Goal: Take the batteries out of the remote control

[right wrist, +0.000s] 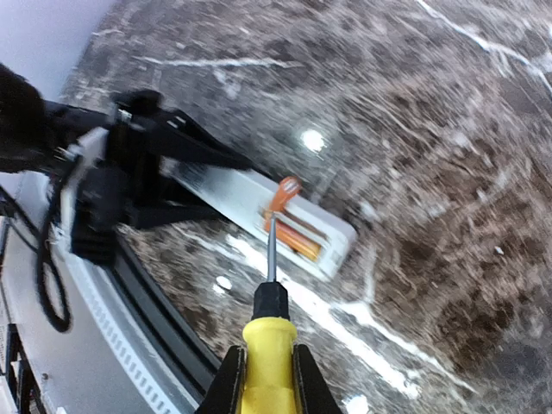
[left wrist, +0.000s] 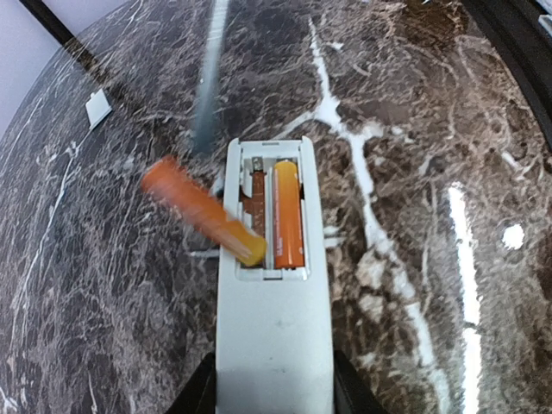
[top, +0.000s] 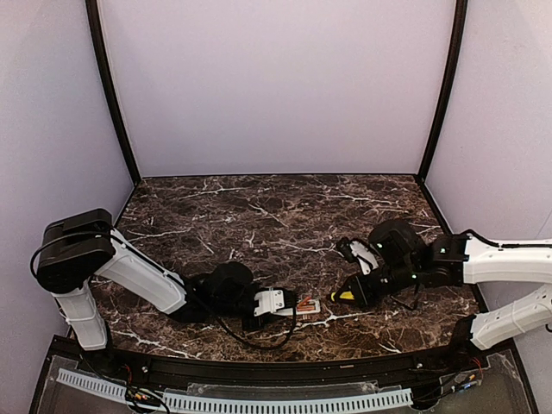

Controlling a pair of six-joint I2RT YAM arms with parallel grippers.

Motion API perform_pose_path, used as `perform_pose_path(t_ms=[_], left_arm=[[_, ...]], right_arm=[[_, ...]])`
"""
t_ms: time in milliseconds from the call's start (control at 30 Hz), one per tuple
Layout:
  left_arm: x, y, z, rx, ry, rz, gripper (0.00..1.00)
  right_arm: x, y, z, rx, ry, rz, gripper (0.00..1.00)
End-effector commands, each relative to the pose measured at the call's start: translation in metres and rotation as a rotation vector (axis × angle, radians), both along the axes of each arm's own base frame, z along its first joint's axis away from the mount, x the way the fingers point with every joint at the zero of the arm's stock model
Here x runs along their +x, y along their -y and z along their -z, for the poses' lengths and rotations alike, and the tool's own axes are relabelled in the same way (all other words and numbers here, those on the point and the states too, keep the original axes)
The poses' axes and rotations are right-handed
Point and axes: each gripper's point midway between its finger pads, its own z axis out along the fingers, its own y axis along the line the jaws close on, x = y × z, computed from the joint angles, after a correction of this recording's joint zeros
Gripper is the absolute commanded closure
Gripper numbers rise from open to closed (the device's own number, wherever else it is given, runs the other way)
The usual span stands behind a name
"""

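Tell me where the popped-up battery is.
Left wrist view: the raised battery tilts out of the remote bay, left of the seated battery, beside the screwdriver shaft.

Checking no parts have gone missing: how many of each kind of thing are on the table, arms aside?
Batteries: 2, one tipped up, one seated
Remote control: 1
Screwdriver: 1
Cover piece: 1
Total: 5

Slim white plastic remote (left wrist: 274,345) lies on dark marble table (left wrist: 431,129), near edge; orange cylindrical battery (left wrist: 288,216) inside its bay, second battery (left wrist: 203,211) leaning out.
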Motion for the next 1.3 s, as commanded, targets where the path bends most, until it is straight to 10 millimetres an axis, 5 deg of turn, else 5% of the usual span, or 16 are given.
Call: perform_pose_path(t_ms=[0, 667, 1267], left_arm=[[-0.024, 0.016, 0.0, -0.015, -0.03, 0.116, 1.0], [-0.023, 0.013, -0.004, -0.014, -0.022, 0.104, 1.0], [-0.015, 0.004, -0.033, -0.091, 0.104, 0.078, 1.0]], right_arm=[[-0.004, -0.055, -0.075, 0.301, 0.12, -0.139, 1.0], [0.005, -0.047, -0.076, 0.251, 0.151, -0.086, 1.0], [0.022, -0.016, -0.067, 0.07, 0.201, 0.016, 1.0]])
